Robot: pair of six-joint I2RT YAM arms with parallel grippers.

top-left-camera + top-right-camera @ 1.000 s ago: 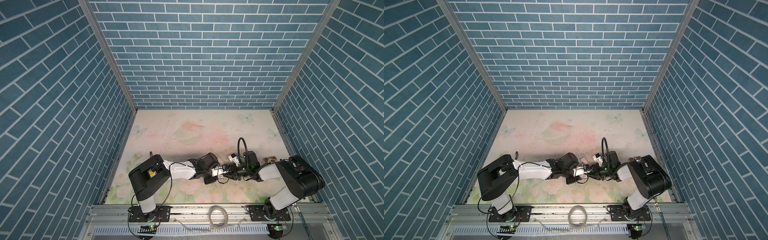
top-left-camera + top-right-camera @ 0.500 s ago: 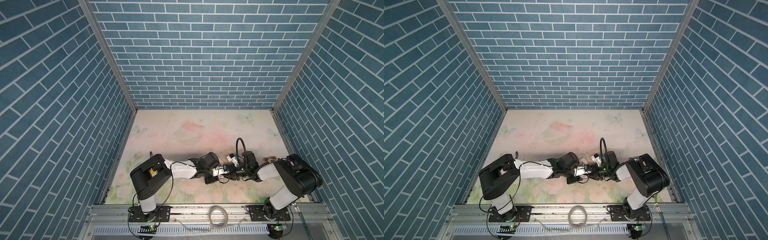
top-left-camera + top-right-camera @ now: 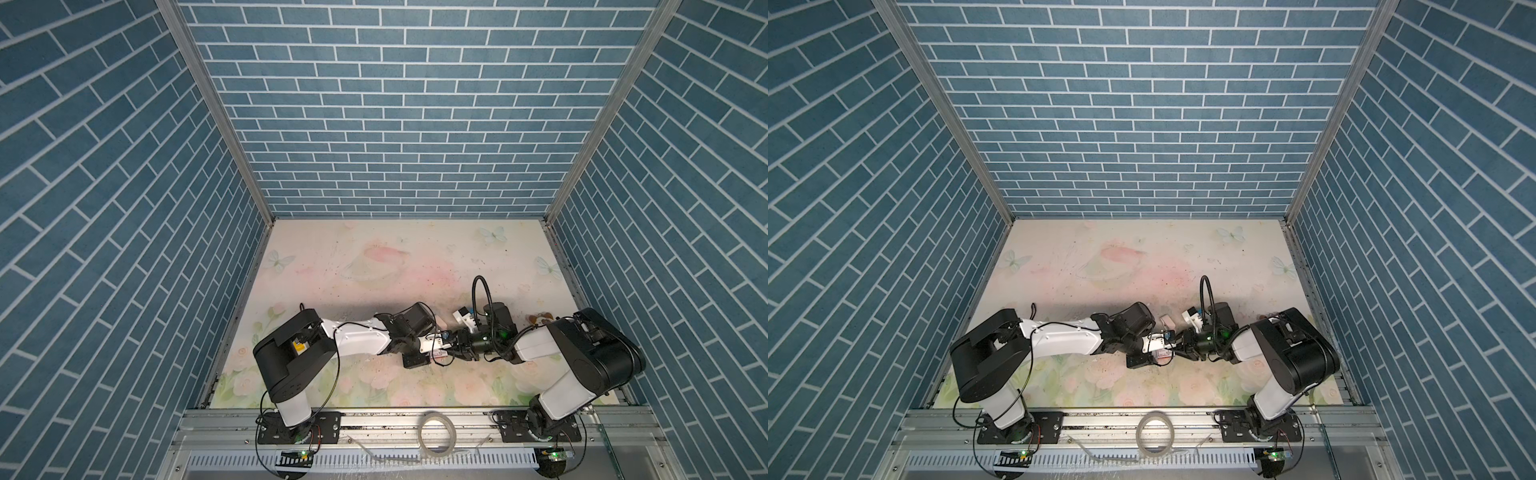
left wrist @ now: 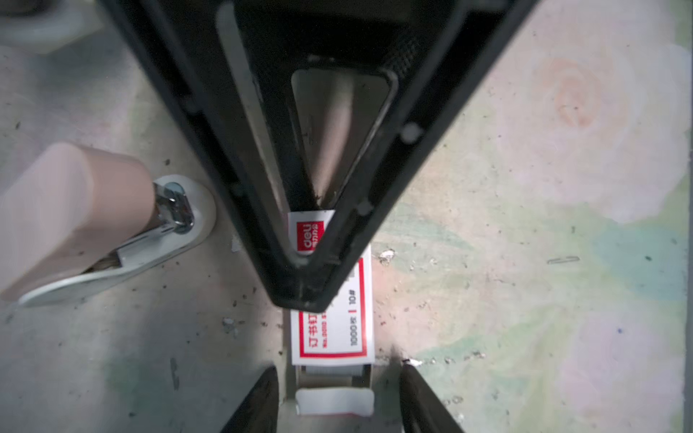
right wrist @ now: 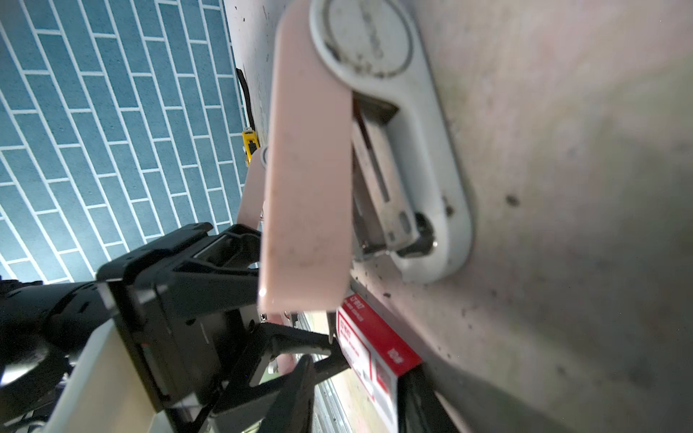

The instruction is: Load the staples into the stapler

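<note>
Hardly anything has moved since a second ago. Both arms keep their nose-to-nose pose at the front middle of the desk (image 3: 374, 257), and only the elbow housings and the left end effector have shifted a touch.

In both top views I see the left end effector (image 3: 443, 348) and the right end effector (image 3: 453, 350) meeting tip to tip over the small red-and-white box (image 3: 1163, 354). The pink stapler (image 3: 441, 322) sits just behind them, toward the back wall. From up here the fingers are too small for me to read either grip.

In the left wrist view, my right fingers narrow to a point above the box's sleeve. I cannot tell whether they are released or clenched. The inner tray is slid partly out at the end facing the left arm, and the staples (image 4: 332, 370) show there as a grey strip just past the sleeve's edge. The left end effector's fingers (image 4: 260, 405) stand apart on either side of that tray end, with bare desk showing between each finger and the cardboard, so it is released. The stapler lies close beside the box.

In the right wrist view, the stapler rests on its white base with the pink lid swung up off the metal magazine (image 5: 378, 176). The box lies near its nose.
</note>
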